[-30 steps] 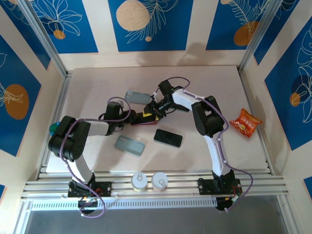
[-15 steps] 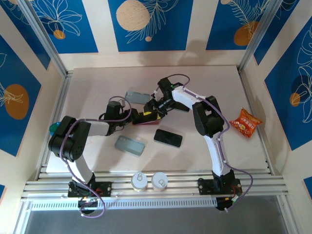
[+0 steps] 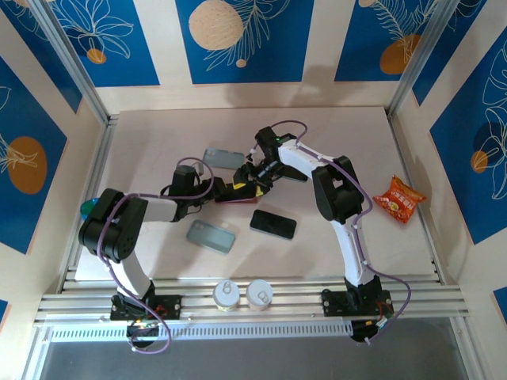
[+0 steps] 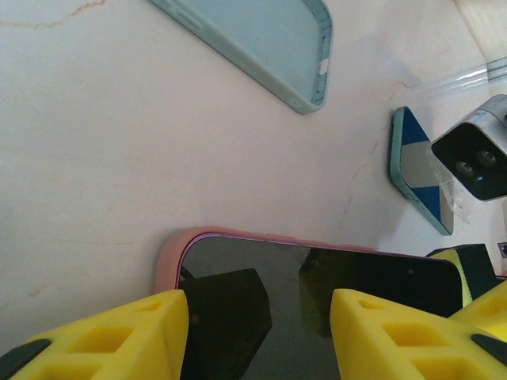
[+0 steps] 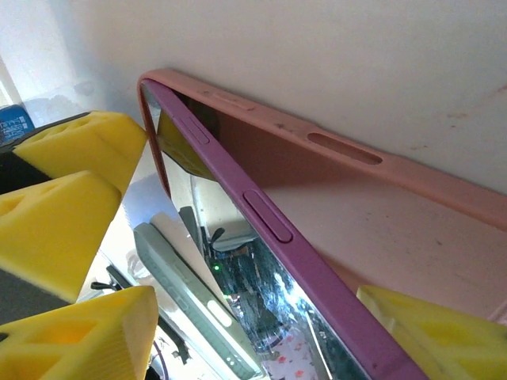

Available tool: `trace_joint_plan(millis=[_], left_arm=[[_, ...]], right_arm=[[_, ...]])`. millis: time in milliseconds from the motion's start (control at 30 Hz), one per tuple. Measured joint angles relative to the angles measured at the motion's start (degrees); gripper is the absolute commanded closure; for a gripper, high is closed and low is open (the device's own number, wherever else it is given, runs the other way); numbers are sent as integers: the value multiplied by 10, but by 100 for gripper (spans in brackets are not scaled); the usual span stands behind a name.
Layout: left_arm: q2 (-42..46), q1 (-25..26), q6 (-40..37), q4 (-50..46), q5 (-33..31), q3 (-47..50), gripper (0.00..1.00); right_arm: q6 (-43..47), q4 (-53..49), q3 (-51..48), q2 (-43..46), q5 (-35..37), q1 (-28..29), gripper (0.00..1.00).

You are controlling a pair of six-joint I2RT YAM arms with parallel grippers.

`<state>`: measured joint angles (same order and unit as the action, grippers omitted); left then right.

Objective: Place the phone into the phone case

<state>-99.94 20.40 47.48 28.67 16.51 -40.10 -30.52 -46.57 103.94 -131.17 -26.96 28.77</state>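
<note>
Where the two arms meet at mid-counter, the phone sits in a pink case. From the right wrist, its purple side edge rides above the case wall, so it is not fully seated along that side. The left pincer is partly spread, yellow fingers over the dark screen with nothing between them; whether they press down, I cannot tell. The right pincer is spread wide and straddles the phone's edge, with a gap showing on one side. The counter is a pale cream slab, matte and faintly veined. On it lie a black phone just nearer than the action, a teal case to its left, a grey-green case farther back, and an orange snack packet well off to the right. Two cans stand on the near aluminium rail. All around are cream walls with blue panels carrying white leaf drawings and orange discs, and a metal post runs up the corner.
</note>
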Motion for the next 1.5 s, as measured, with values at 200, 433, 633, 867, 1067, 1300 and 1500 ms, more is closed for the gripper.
trace_joint_plan(millis=[200, 433, 633, 867, 1067, 1300, 1500], left_arm=[[0, 0, 0, 9, 0, 5, 49], [0, -1, 0, 12, 0, 7, 49], [0, -2, 0, 12, 0, 7, 49], [1, -5, 0, 12, 0, 7, 49], [1, -6, 0, 18, 0, 11, 49], [5, -8, 0, 19, 0, 15, 49], [18, -9, 0, 17, 0, 16, 49]], right_arm=[[0, -14, 2, 0, 12, 0, 32], [1, -28, 5, 0, 22, 0, 32], [4, -39, 10, 0, 31, -1, 32], [7, -52, 11, 0, 43, -4, 32], [13, -60, 11, 0, 50, -11, 32], [16, -64, 11, 1, 56, -17, 32], [20, -66, 3, 12, 68, -33, 31]])
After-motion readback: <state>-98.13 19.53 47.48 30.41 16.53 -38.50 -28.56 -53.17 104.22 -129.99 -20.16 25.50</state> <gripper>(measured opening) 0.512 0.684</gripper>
